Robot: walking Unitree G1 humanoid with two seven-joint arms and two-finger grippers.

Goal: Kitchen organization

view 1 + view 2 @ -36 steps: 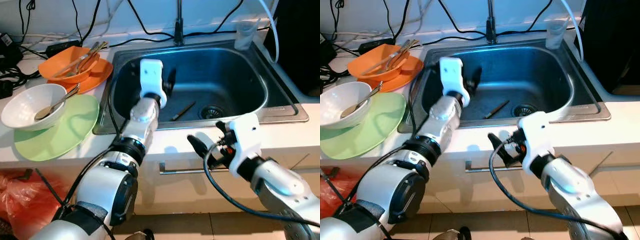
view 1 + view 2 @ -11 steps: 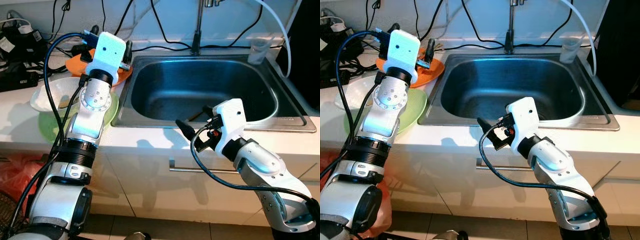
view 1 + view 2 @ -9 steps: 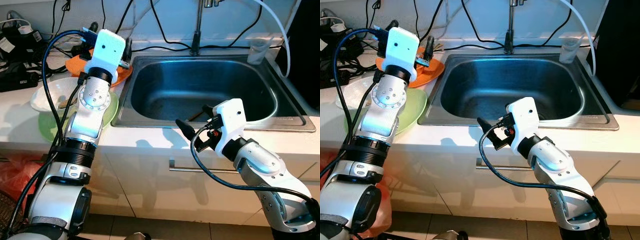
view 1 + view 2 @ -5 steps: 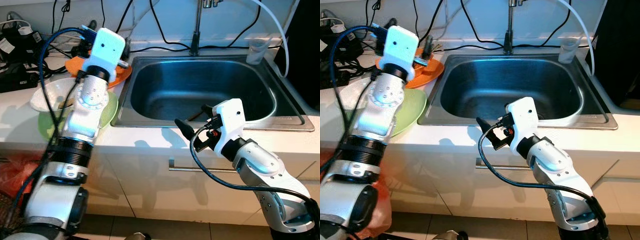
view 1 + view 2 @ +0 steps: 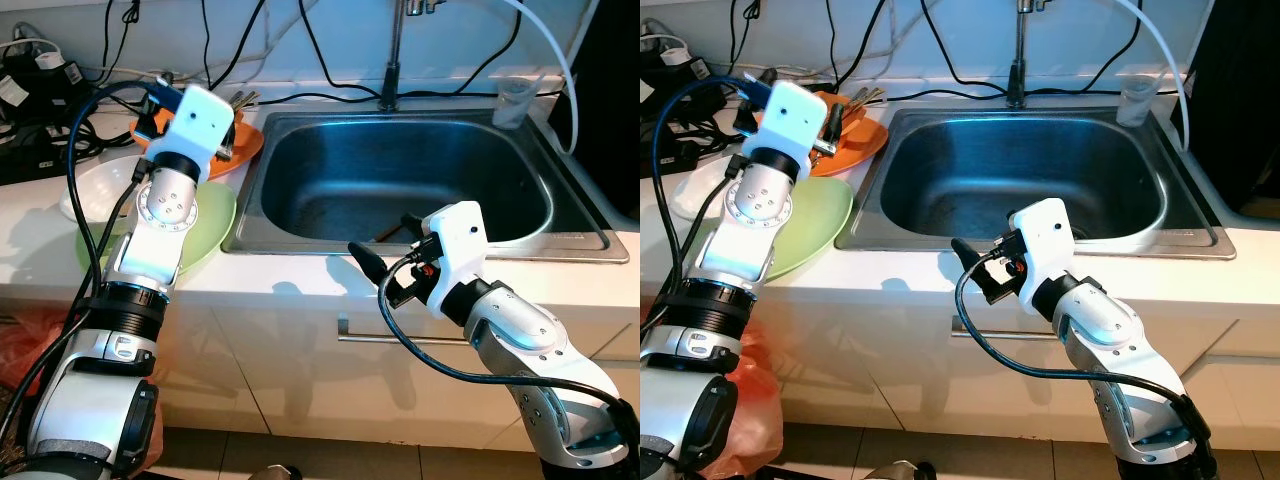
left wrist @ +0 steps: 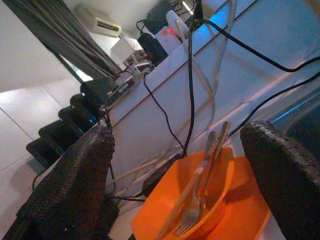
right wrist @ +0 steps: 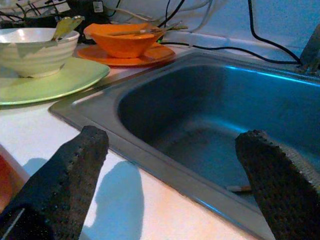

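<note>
An orange bowl (image 6: pixel 170 200) holding a fork (image 6: pixel 192 210) and chopsticks sits on an orange plate (image 5: pixel 245 145) left of the steel sink (image 5: pixel 400 180). My left gripper (image 6: pixel 177 135) hovers open just in front of that bowl, nothing between its fingers. Nearer me, a white bowl (image 5: pixel 95 190) with a spoon rests on a green plate (image 5: pixel 205 225). A short brown-handled utensil lies on the sink floor. My right gripper (image 5: pixel 386 242) hangs open over the counter's front edge, before the sink.
A faucet (image 5: pixel 392 75) and a clear cup (image 5: pixel 512 100) stand behind the sink. Black cables and power adapters (image 5: pixel 40 70) crowd the back left of the counter. A red bag (image 5: pixel 20 350) sits below the counter at the left.
My left arm came out of the sink and swung left to the orange bowl, then dropped a little lower there. The right arm has hardly moved.
</note>
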